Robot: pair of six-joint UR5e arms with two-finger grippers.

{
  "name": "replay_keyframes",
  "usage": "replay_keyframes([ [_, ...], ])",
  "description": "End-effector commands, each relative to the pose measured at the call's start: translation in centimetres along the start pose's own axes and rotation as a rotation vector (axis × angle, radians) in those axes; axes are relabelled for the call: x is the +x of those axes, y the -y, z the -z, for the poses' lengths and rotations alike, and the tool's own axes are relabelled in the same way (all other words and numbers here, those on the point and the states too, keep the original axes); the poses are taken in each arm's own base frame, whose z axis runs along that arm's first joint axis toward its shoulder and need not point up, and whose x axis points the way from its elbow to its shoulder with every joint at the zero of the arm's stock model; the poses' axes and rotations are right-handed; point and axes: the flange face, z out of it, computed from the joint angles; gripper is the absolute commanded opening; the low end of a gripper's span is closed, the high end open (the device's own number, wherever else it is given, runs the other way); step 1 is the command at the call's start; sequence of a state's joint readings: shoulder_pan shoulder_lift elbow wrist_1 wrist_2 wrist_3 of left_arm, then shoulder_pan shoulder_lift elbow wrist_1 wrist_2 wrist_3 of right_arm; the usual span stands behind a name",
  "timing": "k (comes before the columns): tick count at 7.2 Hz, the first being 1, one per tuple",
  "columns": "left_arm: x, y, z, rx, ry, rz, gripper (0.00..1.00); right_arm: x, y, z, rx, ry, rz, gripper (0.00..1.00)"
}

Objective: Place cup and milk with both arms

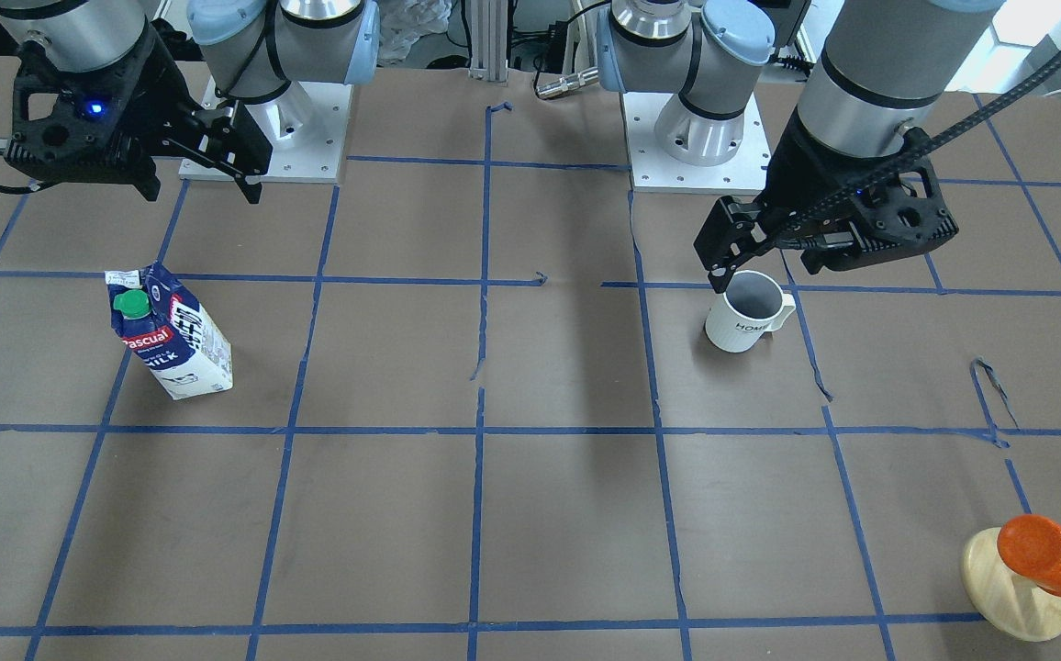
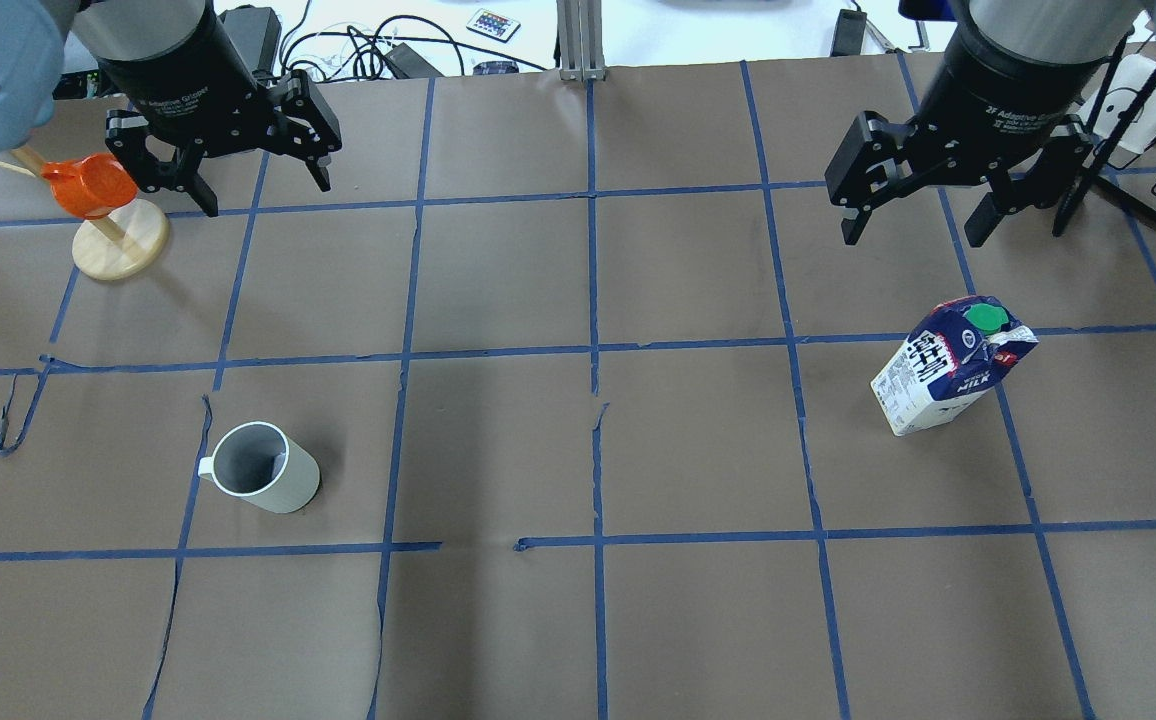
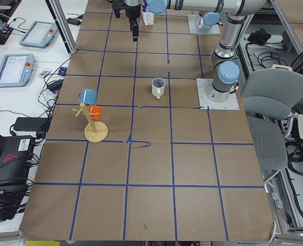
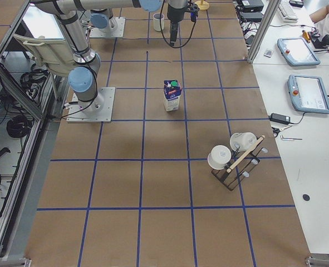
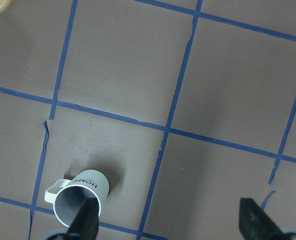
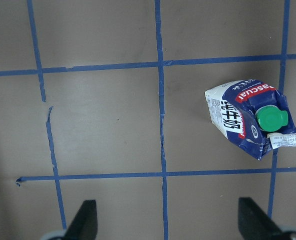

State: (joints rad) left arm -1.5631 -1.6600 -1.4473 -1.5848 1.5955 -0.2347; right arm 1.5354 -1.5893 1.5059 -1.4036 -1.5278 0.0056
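The white cup [image 2: 265, 480] stands upright on the brown table, handle to the overhead view's left; it also shows in the front view [image 1: 746, 312] and left wrist view [image 5: 77, 202]. My left gripper [image 2: 238, 175] is open and empty, raised above the table on the far side of the cup [image 1: 765, 262]. The blue and white milk carton [image 2: 950, 365] with a green cap stands upright on the right [image 1: 171, 332], and shows in the right wrist view [image 6: 250, 120]. My right gripper [image 2: 913, 225] is open and empty, raised beyond the carton.
An orange cup on a round wooden stand [image 2: 98, 195] sits at the far left, under my left gripper's side. A black rack with white cups [image 2: 1138, 110] stands at the far right. Blue tape lines [image 2: 593, 350] grid the table, torn in places.
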Motion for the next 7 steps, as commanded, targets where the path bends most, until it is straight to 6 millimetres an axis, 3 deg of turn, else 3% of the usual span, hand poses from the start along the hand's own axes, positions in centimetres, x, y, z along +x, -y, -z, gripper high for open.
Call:
replay_keyframes([
  [1, -0.01, -0.09, -0.04, -0.008, 0.002, 0.000, 1.00, 0.01, 0.02, -0.01, 0.001, -0.002, 0.001, 1.00],
  [7, -0.20, -0.24, 0.53, 0.005, 0.003, 0.002, 1.00, -0.15, 0.33, -0.35, 0.001, -0.007, 0.012, 1.00],
])
